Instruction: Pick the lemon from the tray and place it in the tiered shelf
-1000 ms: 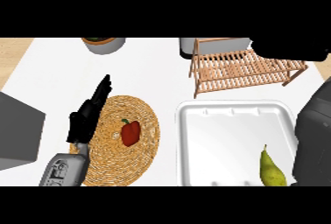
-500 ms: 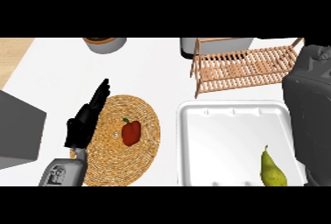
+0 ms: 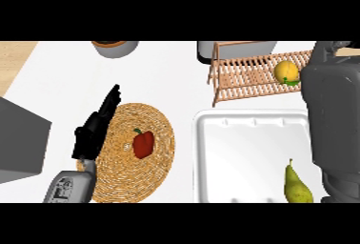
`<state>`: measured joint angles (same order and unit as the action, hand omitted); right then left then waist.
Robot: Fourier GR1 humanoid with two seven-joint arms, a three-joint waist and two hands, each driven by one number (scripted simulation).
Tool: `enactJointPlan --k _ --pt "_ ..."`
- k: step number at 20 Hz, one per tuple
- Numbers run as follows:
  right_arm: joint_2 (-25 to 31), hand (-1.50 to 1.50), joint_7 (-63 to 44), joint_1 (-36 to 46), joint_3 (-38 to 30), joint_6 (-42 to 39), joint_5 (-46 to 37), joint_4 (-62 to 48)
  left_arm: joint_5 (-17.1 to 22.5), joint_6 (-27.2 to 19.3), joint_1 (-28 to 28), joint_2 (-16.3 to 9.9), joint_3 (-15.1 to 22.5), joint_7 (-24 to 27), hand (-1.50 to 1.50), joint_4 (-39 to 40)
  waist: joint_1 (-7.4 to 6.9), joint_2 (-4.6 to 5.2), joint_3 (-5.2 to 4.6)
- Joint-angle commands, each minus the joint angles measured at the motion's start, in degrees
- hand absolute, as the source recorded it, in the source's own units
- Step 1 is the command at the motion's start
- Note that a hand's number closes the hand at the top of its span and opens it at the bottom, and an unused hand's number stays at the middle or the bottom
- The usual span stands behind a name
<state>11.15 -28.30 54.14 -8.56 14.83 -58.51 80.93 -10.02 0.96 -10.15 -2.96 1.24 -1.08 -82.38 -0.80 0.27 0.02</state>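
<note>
The white bench carries everything here. Along the right edge runs the grey right forearm, reaching up toward the shelf; its hand is only a dark shape at the top corner, so I cannot tell how its fingers stand or whether it touches anything. The white tray sits low at the right with just a pear in it, stem up. To its left lies a round woven mat with a red pepper on it. The slatted wooden shelf stands above the tray, tilted slightly. The left hand rests at the mat's left edge — fingers straight, holding nothing, judged to be parked out of the way. The lemon lies on the shelf's slats near its right end, just beside the right arm — so the placing looks all but done. Its long axis runs roughly up-down, with a green bit at the lower end.
</note>
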Motion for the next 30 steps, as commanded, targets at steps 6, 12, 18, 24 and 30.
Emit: enactJointPlan --k 6,12,18,24,30 --pt "0.96 1.5 9.24 3.37 -3.54 8.89 6.45 -13.48 -0.06 0.06 1.59 0.45 0.43 0.36 0.0 -0.92 0.19 -0.17 -0.03" --pt "6.0 1.5 2.85 -0.22 -3.92 10.01 -2.55 -17.79 -0.11 0.02 -1.04 0.28 -0.45 0.24 0.0 2.62 1.21 -0.21 -0.13" --pt "9.07 -1.5 -1.42 2.25 -5.57 7.86 -2.64 -17.37 -0.76 0.29 2.43 0.6 1.86 -2.85 0.0 -4.9 0.4 -0.36 -0.03" --pt "5.08 -1.5 2.25 -4.64 -7.82 11.87 6.97 -9.15 -0.19 0.31 -0.44 -0.91 -1.25 1.19 0.0 1.21 0.88 -0.34 -0.02" --pt "7.02 -1.5 1.53 -1.55 -8.32 5.45 14.14 -6.81 -0.69 0.42 0.32 -0.07 0.31 -1.57 0.0 -1.29 0.75 -0.35 -0.03"
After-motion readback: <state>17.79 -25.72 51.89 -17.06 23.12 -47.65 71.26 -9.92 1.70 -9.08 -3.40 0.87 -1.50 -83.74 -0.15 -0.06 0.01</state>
